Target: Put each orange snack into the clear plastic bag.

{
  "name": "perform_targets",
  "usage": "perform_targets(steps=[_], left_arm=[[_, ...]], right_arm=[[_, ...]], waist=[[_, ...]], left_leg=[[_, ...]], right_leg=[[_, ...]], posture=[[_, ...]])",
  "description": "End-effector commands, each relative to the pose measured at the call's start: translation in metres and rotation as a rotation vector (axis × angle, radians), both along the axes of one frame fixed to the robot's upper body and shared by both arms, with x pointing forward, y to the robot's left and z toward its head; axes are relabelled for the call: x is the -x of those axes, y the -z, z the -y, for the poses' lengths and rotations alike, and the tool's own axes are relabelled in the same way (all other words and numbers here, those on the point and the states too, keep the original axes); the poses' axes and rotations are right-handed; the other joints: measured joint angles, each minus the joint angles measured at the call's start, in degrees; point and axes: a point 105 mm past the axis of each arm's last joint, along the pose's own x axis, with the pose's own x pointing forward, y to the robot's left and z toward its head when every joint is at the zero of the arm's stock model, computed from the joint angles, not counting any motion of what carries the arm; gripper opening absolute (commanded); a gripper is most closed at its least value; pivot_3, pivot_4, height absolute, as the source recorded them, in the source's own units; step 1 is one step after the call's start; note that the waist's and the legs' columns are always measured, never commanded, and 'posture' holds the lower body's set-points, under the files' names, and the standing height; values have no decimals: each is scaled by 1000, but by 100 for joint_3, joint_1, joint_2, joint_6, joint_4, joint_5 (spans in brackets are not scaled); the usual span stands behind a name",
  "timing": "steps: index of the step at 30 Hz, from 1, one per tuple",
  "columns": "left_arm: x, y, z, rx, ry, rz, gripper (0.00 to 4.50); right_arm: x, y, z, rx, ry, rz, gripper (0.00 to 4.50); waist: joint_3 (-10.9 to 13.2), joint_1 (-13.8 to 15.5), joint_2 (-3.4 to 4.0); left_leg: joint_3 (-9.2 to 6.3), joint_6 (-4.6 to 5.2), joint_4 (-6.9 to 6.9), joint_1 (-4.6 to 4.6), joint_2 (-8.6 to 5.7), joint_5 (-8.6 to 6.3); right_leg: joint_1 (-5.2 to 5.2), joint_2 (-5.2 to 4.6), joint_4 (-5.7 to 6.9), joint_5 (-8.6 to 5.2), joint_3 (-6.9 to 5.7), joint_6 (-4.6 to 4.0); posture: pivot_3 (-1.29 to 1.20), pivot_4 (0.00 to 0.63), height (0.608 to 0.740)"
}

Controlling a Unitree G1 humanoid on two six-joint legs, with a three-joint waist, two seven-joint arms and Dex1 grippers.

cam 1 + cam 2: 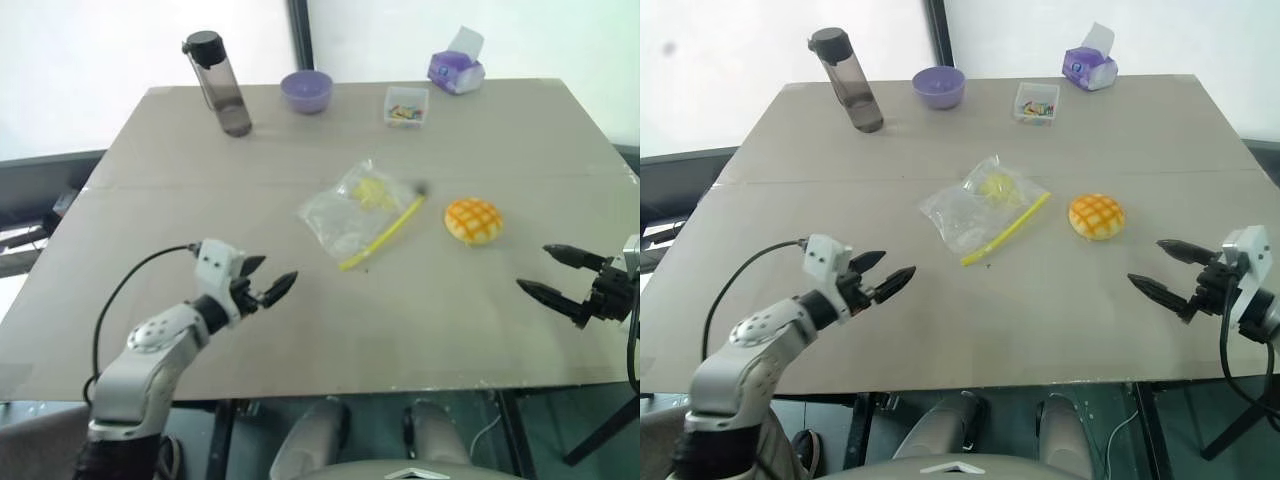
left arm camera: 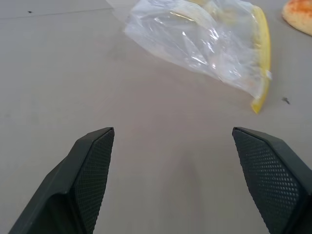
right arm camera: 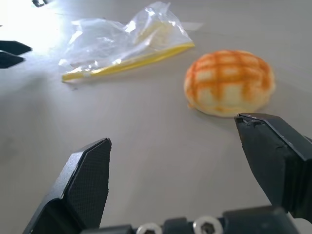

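left gripper (image 1: 269,279): near table edge on the left, fingers spread wide, nothing between them, pointing toward the bag.
right gripper (image 1: 558,273): near edge on the right, fingers wide apart and empty, aimed toward the bun.
table (image 1: 430,320): grey-brown top, bare between the two grippers.
orange snack (image 1: 473,220): domed bun with orange grid, sitting on the table just right of the bag, not touching it.
clear plastic bag (image 1: 352,213): crinkled, flat at table centre, yellow seal strip on the side facing the bun, yellowish patch inside.
far row: dark water bottle (image 1: 218,84), purple bowl (image 1: 306,91), small clear box (image 1: 406,106), purple tissue pack (image 1: 456,70).
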Motion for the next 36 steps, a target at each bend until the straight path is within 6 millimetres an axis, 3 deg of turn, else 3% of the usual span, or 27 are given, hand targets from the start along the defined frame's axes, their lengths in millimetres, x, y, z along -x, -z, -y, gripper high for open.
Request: perform_targets(steps=[1,5,11,21,27,30,36], left_arm=[[-15,5,2,17,-78,-85,4105],[-25,8,29,307,-114,-199,4105],[-33,23,64,514,-133,-337,4105],[-58,44,105,518,-118,-449,4105],[-64,47,109,549,-118,-460,4105],[-76,39,107,585,-132,-436,3314],[-76,37,107,581,-115,-436,423]], right_arm=[[3,-15,-16,-20,-55,56,4500],[1,-19,-18,-14,-48,85,4500],[-1,-19,-18,-7,-41,94,4500],[-5,-16,-20,2,-43,106,4500],[-6,-15,-23,4,-45,114,4500],[-7,-13,-26,-2,-50,114,4500],[-10,-13,-29,-8,-55,119,4500]], waist=[[0,-5,-1],[-1,-11,-4],[-9,13,3],[-34,216,34],[-56,235,59],[-58,277,62],[-57,279,60]], left_leg=[[0,-1,0,0,-1,1],[0,-2,3,0,-1,1],[2,-3,13,0,-2,2],[-27,26,21,90,-7,-16],[-32,16,22,91,-10,-10],[-38,20,22,94,-10,-12],[-40,21,22,86,-13,-13]], right_leg=[[0,0,0,0,1,0],[-2,1,3,0,1,0],[2,2,10,0,0,1],[138,0,-51,4,-38,15],[154,-4,-76,13,-40,29],[159,-3,-76,13,-46,29],[156,-6,-85,13,-47,30]], posture=[[0,150,740],[0,150,740],[0,150,740],[0,150,740],[0,150,740],[0,150,740],[0,150,740]])
